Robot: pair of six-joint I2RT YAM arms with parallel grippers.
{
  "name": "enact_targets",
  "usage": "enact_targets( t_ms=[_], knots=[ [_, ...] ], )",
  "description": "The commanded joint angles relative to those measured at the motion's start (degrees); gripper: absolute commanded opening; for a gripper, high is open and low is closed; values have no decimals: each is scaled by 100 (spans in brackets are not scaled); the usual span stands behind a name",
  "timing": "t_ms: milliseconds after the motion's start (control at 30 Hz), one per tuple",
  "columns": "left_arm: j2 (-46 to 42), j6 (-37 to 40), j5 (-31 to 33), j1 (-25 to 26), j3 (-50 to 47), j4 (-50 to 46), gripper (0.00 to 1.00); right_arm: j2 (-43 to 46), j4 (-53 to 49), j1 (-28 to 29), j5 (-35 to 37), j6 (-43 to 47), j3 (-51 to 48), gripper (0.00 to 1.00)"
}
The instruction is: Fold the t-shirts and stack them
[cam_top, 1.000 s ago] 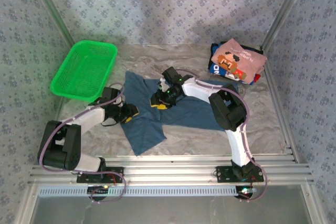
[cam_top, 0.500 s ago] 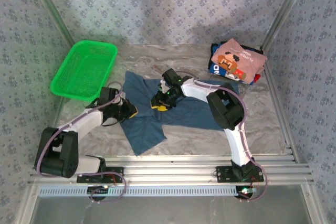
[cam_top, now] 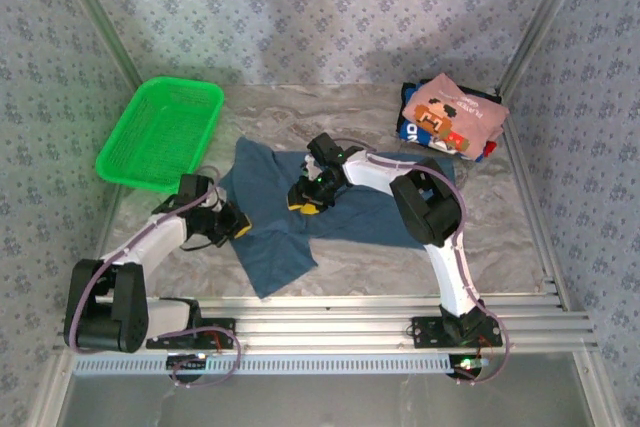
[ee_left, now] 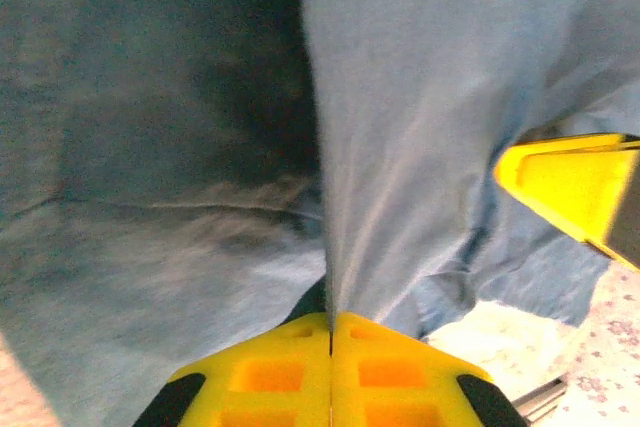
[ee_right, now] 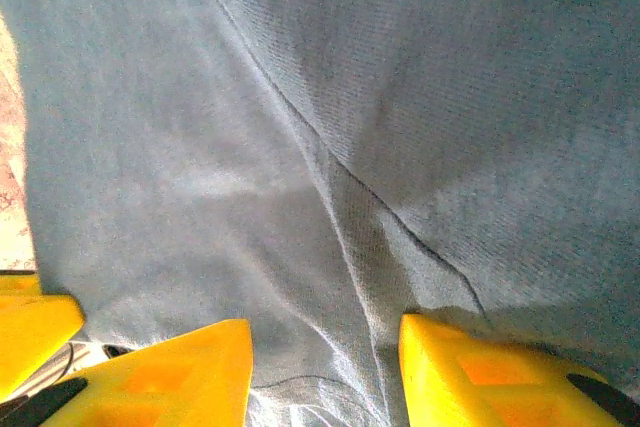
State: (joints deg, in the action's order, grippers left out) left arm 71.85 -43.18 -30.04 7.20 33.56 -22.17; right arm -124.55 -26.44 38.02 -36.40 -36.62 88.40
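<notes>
A plain dusty teal-blue t-shirt (cam_top: 300, 212) lies spread and creased in the middle of the table. My left gripper (cam_top: 232, 227) is at its left edge, shut on a pinched ridge of the cloth (ee_left: 400, 147); the yellow jaws meet with the fabric running up from between them (ee_left: 330, 319). My right gripper (cam_top: 305, 197) rests low over the shirt's middle, open, its fingers (ee_right: 480, 367) astride a raised fold of the teal cloth (ee_right: 350, 197). Folded t-shirts are stacked at the back right, a pink one (cam_top: 455, 115) on top of a dark blue one (cam_top: 412, 130).
A green mesh basket (cam_top: 160, 132) stands at the back left, close to the left arm. Metal frame posts rise at both back corners, and a ribbed rail (cam_top: 330, 312) runs along the near edge. Bare marbled tabletop (cam_top: 500, 227) lies right of the shirt.
My left gripper has closed on the shirt's left edge and drawn back to the left and nearer, tugging the cloth with it. The right gripper has hardly moved.
</notes>
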Motion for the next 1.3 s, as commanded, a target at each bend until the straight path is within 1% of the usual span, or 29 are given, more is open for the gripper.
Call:
enact_targets(
  t_ms=[0,67,100,233,300,367,433,467,533,633,700,767,867,967,1067,1167,1267],
  knots=[
    [-136,27,307,-86,44,-598,12,-105,-318,41,93,6,133,45],
    [-128,80,525,-105,186,-880,12,-107,-347,41,138,5,124,45],
    [-116,98,614,-113,231,-1004,14,-104,-358,46,142,6,116,45],
    [-310,178,1403,-112,410,-1504,27,-63,-386,57,194,4,90,45],
    [-462,196,1635,-90,582,-1598,35,19,-398,62,228,12,81,45],
    [-467,284,1867,27,902,-1632,40,203,-436,53,327,9,72,45],
    [-403,319,1923,217,1196,-1632,45,451,-535,35,443,7,97,46],
    [-356,296,1905,335,1348,-1514,48,619,-599,9,573,235,92,47],
    [-139,227,1727,499,1609,-1201,51,981,-697,-73,852,305,-14,50],
    [509,153,1695,652,2069,-904,52,1398,-1059,-405,1468,419,-190,52],
    [962,145,1746,695,2355,-670,52,1573,-1030,-700,1804,397,-398,55],
    [1479,149,1873,678,2682,-462,52,1588,-918,-1033,1902,417,-444,56],
    [2249,123,1912,592,3214,-247,51,1334,-825,-1308,2027,554,-156,56],
    [3060,88,2142,491,3774,-285,51,958,-897,-1473,2327,527,219,57],
    [3800,123,2443,377,4302,-510,50,696,-975,-1655,2709,329,282,57],
    [4349,135,2627,219,4714,-795,49,600,-1173,-1844,3155,246,186,57],
    [4716,215,2839,81,5024,-1021,49,693,-1311,-2044,3599,188,-111,57]
  ],
)
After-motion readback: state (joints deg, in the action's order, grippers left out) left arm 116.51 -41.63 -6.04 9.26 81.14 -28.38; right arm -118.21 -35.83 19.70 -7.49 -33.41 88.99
